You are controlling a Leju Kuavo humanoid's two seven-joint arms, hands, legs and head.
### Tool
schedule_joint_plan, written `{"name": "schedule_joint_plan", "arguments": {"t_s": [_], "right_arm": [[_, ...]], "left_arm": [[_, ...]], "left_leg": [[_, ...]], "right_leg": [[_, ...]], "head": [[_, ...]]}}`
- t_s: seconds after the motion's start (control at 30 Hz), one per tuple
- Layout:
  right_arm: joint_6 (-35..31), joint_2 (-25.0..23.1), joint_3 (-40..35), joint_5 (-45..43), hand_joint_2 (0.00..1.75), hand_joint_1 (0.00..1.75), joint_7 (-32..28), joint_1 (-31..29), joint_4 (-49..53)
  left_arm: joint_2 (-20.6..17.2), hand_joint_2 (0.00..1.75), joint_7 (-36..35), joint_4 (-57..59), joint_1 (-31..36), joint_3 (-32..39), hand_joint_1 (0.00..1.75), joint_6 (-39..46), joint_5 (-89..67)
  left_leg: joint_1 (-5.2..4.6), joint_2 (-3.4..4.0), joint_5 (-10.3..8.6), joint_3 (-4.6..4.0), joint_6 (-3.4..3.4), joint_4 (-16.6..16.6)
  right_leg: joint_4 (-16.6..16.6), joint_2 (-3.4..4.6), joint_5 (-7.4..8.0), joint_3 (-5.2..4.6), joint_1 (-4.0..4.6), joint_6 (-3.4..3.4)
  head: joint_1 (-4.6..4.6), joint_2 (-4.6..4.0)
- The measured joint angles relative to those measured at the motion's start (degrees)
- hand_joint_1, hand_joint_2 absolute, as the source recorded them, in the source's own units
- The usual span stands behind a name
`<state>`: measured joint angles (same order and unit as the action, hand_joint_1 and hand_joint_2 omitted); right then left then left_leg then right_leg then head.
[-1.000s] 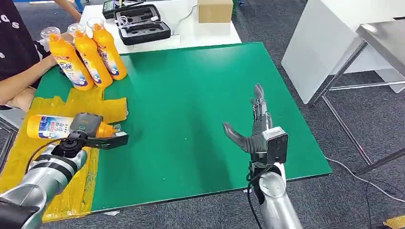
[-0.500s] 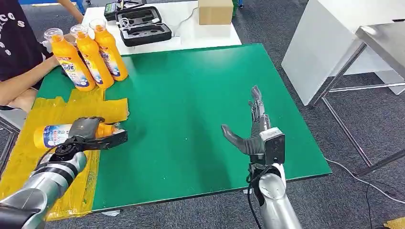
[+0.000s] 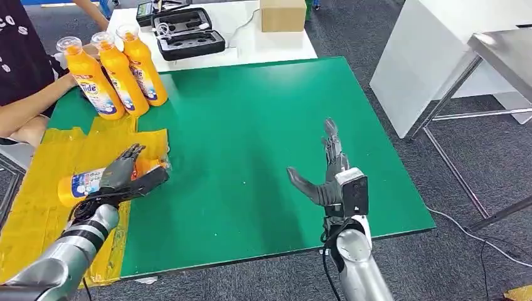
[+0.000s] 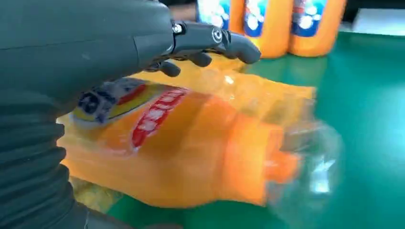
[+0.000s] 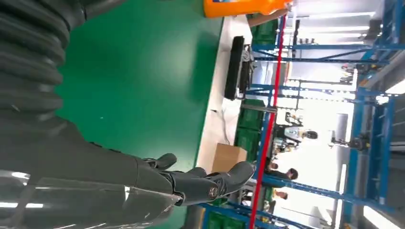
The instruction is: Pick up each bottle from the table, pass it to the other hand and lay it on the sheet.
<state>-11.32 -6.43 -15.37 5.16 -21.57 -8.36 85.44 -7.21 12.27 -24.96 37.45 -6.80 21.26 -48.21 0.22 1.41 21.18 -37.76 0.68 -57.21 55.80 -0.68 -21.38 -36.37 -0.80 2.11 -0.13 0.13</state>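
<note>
An orange bottle [image 3: 80, 185] lies on its side on the yellow sheet [image 3: 37, 213], its clear cap toward the table's middle. My left hand [image 3: 130, 174] hovers over its neck end with fingers stretched out, no grip on it. The left wrist view has the bottle [image 4: 191, 148] under the straightened fingers [image 4: 215, 40]. Three more orange bottles [image 3: 122, 72] stand upright at the far left of the green table [image 3: 251, 125]. My right hand [image 3: 327, 170] stays open above the table's near right part, holding nothing; its spread fingers [image 5: 205, 183] appear in the right wrist view.
A person's arm [image 3: 31, 110] rests at the left edge beside the standing bottles. Behind the green table a white table carries a black case [image 3: 188, 31] and a cardboard box [image 3: 282, 14]. A white cabinet and a metal table stand to the right.
My left hand lowered the bottle onto the sheet and its fingers have spread off it. The right hand drifted slightly left, still open.
</note>
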Motion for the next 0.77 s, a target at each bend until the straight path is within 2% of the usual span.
{"name": "schedule_joint_plan", "arguments": {"t_s": [0.07,0.23,0.47,0.53,0.6,0.77], "right_arm": [[0.0,0.1,-0.3,-0.2,1.75,0.0,0.0,0.0,-0.5],[-0.4,0.4,-0.8,-1.3,1.75,0.0,-0.4,0.0,-1.8],[-0.7,0.8,-1.8,-2.7,1.75,0.0,-0.8,0.0,-2.5],[0.9,0.9,-2.2,-4.9,1.75,0.0,-0.8,0.0,-2.5],[1.3,1.1,-3.3,-5.5,1.75,0.0,-0.9,0.0,-2.4],[-0.6,1.1,-6.1,-3.2,1.75,0.0,-0.8,0.0,-1.2]], "left_arm": [[0.6,1.75,5.7,-1.6,-0.5,2.1,0.0,-5.5,7.4],[1.9,1.75,13.1,-8.9,-4.4,4.6,0.0,-15.4,21.8],[2.7,1.75,14.1,-23.0,-10.9,4.5,0.0,-23.1,33.8],[2.8,1.75,18.0,-29.7,-14.4,4.0,0.0,-31.6,43.0],[3.0,1.75,18.1,-39.0,-19.3,2.8,0.0,-37.7,50.1],[4.6,1.75,16.4,-50.8,-25.5,-2.0,0.0,-36.0,52.0]], "left_leg": [[0.0,-0.01,0.0,0.0,0.0,0.0],[-0.02,0.01,0.0,0.0,0.0,0.0],[-0.01,0.01,0.02,-0.08,0.0,0.0],[-0.01,0.03,0.05,-0.08,-0.03,0.0],[-0.01,0.04,0.11,-0.08,-0.1,0.0],[-0.01,-0.04,0.14,-0.18,-0.07,0.0]], "right_leg": [[0.0,0.0,0.0,0.01,0.0,0.0],[0.0,0.02,0.02,-0.03,-0.01,0.01],[0.0,0.02,0.0,-0.06,0.0,0.01],[0.0,0.04,0.0,-0.09,0.0,0.01],[0.0,0.06,-0.02,-0.15,-0.01,0.01],[0.0,0.01,-0.1,-0.18,-0.02,0.06]], "head": [[0.0,0.0],[0.0,0.0],[0.0,0.0],[0.0,0.0],[-0.02,0.0],[0.02,0.0]]}}
